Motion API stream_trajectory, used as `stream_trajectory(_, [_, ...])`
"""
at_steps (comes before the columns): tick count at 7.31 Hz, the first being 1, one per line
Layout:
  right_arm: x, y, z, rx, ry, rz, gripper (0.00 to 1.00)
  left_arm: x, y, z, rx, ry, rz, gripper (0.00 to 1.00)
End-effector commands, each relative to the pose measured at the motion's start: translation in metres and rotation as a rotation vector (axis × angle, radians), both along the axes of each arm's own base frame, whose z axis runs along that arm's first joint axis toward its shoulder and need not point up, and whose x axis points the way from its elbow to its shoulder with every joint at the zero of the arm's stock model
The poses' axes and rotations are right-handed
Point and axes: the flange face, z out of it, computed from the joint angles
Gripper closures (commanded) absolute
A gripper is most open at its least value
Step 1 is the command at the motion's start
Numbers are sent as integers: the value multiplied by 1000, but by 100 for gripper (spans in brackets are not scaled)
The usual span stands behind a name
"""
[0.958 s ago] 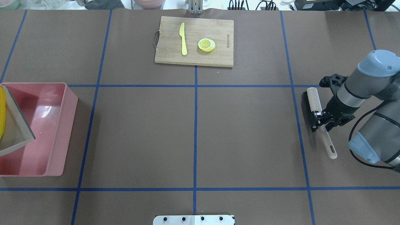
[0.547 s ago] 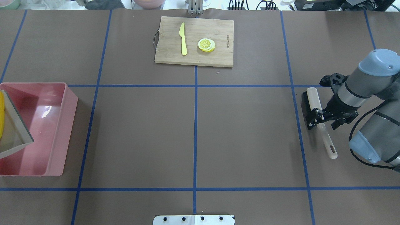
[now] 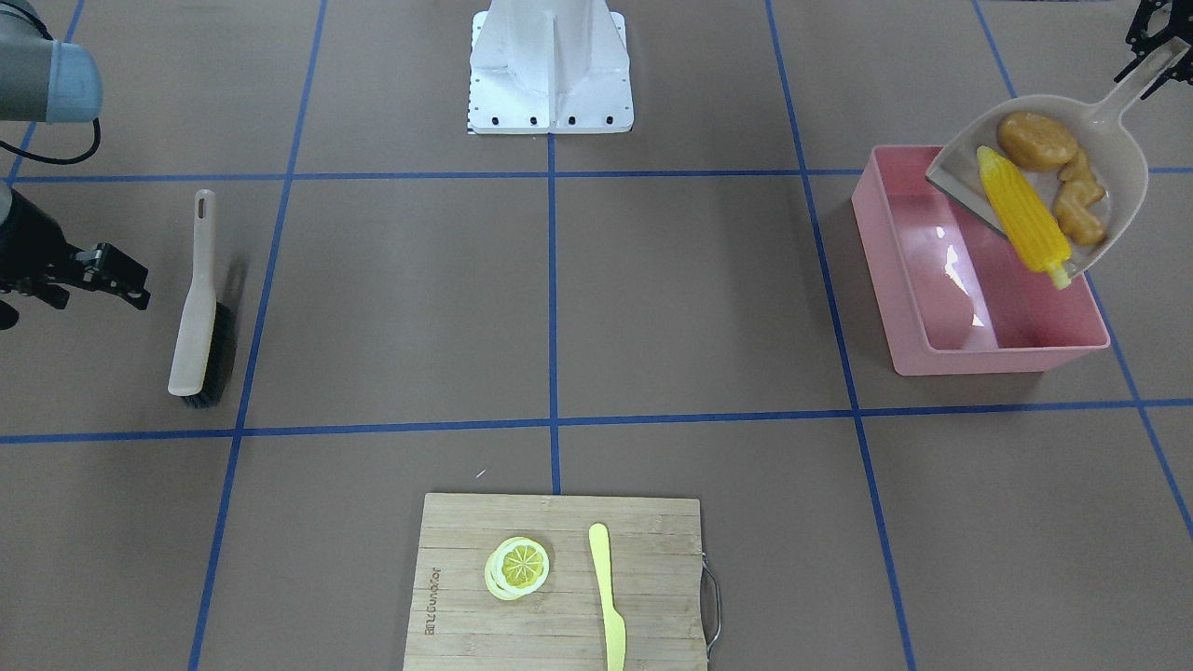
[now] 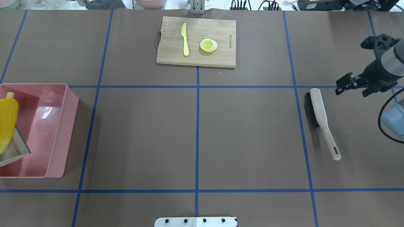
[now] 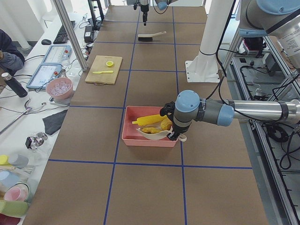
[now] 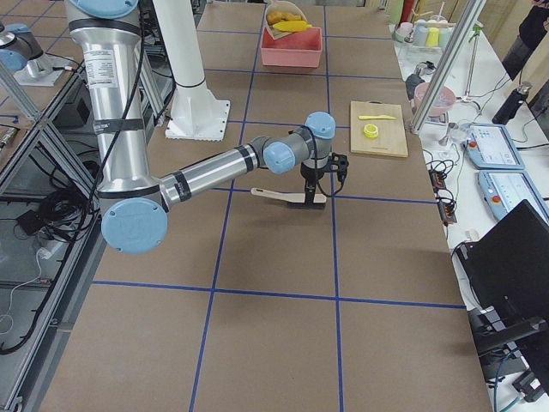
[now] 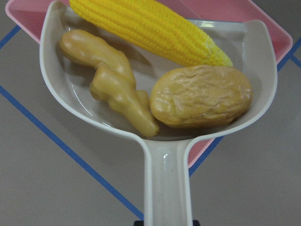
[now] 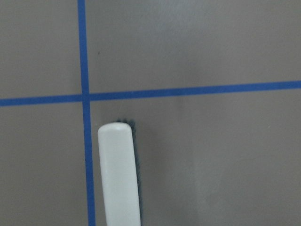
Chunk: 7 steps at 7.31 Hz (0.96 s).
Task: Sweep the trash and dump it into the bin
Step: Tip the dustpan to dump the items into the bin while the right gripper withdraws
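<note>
the table [image 3: 391, 280] carries the pink bin [image 3: 1002, 359] at the robot's left end and a board [image 3: 457, 559] at the far edge. the dustpan [image 3: 1123, 158] hangs tilted over the bin, its handle pinched by the left gripper [image 3: 1156, 58]. the brush [image 3: 200, 308] lies flat at the right; near it, apart, the right gripper [image 4: 351, 90] hangs spread and empty. in the pan the corn [image 3: 1022, 219] lies along the lip, its tip jutting past, with the potato [image 3: 1035, 140] and ginger [image 3: 1078, 205] deeper in. a knife [image 3: 610, 606] and lemon [image 3: 518, 566] rest on the board.
</note>
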Motion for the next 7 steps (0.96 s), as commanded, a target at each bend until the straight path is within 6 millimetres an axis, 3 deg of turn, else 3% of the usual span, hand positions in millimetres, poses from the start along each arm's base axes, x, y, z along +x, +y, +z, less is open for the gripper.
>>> stream_trajectory(1, [68, -20, -14, 109, 18, 67, 0, 6, 0, -4, -35, -38, 28, 100])
stream_trajectory(4, [154, -28, 7, 238, 135, 30, 0, 4, 2, -6, -43, -92, 52, 100])
stream_trajectory(5, [184, -18, 30, 208, 152, 57, 0, 4, 3, -7, -44, -95, 60, 100])
stream_trajectory(6, [204, -9, 44, 175, 157, 94, 0, 3, 2, -9, -40, -111, 59, 100])
stream_trajectory(7, [212, -4, 65, 126, 157, 110, 0, 3, 3, -12, -47, -112, 60, 100])
